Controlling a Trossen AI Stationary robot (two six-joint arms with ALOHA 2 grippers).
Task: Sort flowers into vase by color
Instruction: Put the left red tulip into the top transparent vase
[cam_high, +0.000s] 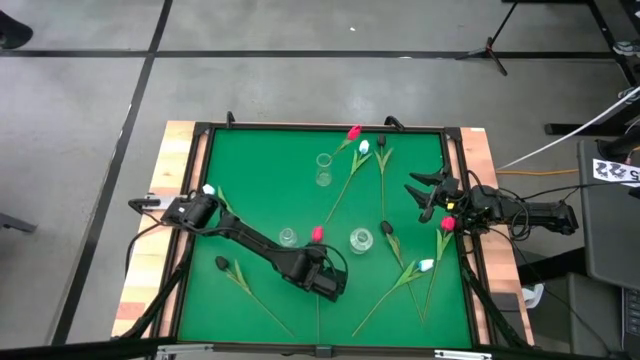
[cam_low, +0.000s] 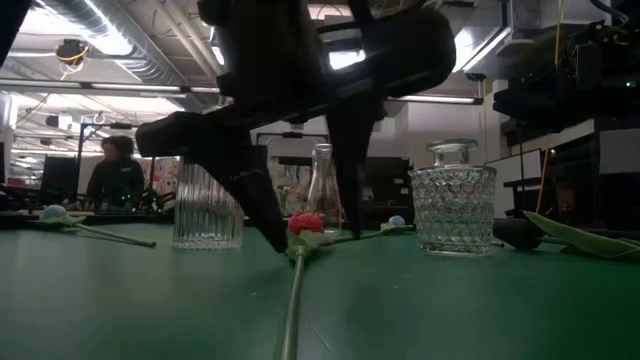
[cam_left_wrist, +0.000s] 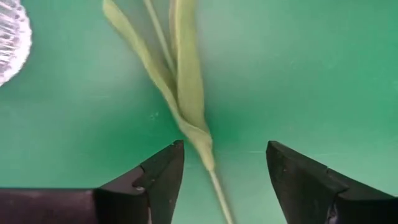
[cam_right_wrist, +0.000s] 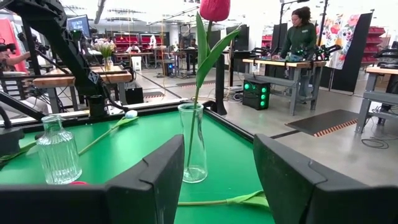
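A red tulip (cam_high: 317, 234) lies on the green table, its stem (cam_left_wrist: 211, 168) running toward the near edge. My left gripper (cam_left_wrist: 224, 168) points steeply down over that stem just below the leaves, open, one finger on each side, apart from it. In the low view the fingers (cam_low: 262, 205) straddle the stem in front of the red head (cam_low: 305, 223). Another red tulip (cam_right_wrist: 214, 9) stands in the tall clear vase (cam_right_wrist: 193, 143). My right gripper (cam_right_wrist: 217, 180) waits open and level at the table's right edge (cam_high: 428, 195).
A ribbed vase (cam_high: 288, 237) and a diamond-cut vase (cam_high: 361, 240) flank the red head. White tulips (cam_high: 364, 147), (cam_high: 427, 265), (cam_high: 208, 190), near-black ones (cam_high: 222, 264), (cam_high: 387, 228) and a red one (cam_high: 447, 224) lie scattered. A raised frame (cam_high: 455, 150) borders the table.
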